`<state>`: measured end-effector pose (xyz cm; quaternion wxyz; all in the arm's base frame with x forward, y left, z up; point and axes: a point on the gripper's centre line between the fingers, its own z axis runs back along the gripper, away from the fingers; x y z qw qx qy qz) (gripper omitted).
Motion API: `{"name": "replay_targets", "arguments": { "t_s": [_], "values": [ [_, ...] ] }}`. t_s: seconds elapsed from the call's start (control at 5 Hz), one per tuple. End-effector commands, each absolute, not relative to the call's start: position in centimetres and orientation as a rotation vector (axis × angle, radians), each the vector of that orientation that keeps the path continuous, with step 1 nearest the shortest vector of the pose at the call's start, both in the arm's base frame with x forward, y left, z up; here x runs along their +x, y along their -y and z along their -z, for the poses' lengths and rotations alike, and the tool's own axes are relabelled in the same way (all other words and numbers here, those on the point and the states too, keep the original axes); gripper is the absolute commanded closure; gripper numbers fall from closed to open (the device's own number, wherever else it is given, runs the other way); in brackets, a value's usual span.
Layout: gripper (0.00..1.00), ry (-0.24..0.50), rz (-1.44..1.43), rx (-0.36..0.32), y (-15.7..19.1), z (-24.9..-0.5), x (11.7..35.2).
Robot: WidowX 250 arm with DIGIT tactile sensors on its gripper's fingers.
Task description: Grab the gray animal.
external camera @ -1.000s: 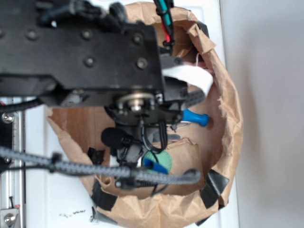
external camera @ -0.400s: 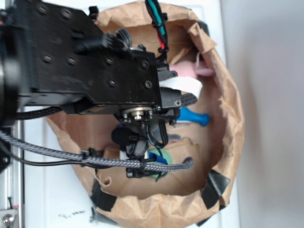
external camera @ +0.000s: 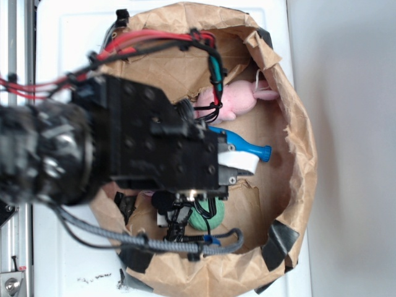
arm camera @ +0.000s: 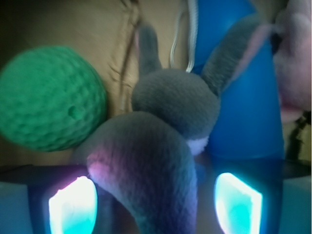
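The gray animal (arm camera: pixel 165 126) fills the wrist view: a dark-gray plush with two long ears, pale inside, and a thin white cord (arm camera: pixel 192 34) behind its head. Its body lies between the two glowing pads (arm camera: pixel 73 204) of my gripper (arm camera: pixel 156 204), which is open. The left pad is close against the plush and a gap shows at the right pad. In the exterior view my black arm (external camera: pixel 154 148) hangs over the paper bag and hides the gray animal.
A green knitted ball (arm camera: pixel 51 97) sits left of the plush and a blue bottle (arm camera: pixel 243 97) stands right behind it. A pink plush animal (external camera: pixel 232 102) lies at the back. The crumpled brown paper bag wall (external camera: pixel 303 154) rings everything.
My arm has swung lower and slightly right in the exterior view, uncovering the pink plush and more of the blue bottle.
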<state>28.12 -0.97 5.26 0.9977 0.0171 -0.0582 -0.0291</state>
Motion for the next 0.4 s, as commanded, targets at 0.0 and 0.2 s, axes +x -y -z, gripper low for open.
{"name": "replay_targets", "arguments": {
  "t_s": [0.0,0.2],
  "values": [
    [0.7,0.079,0.052,0.084,1.69,-3.11,29.46],
    [1.0,0.076,0.031,0.069,1.42,-3.5,29.58]
  ]
}}
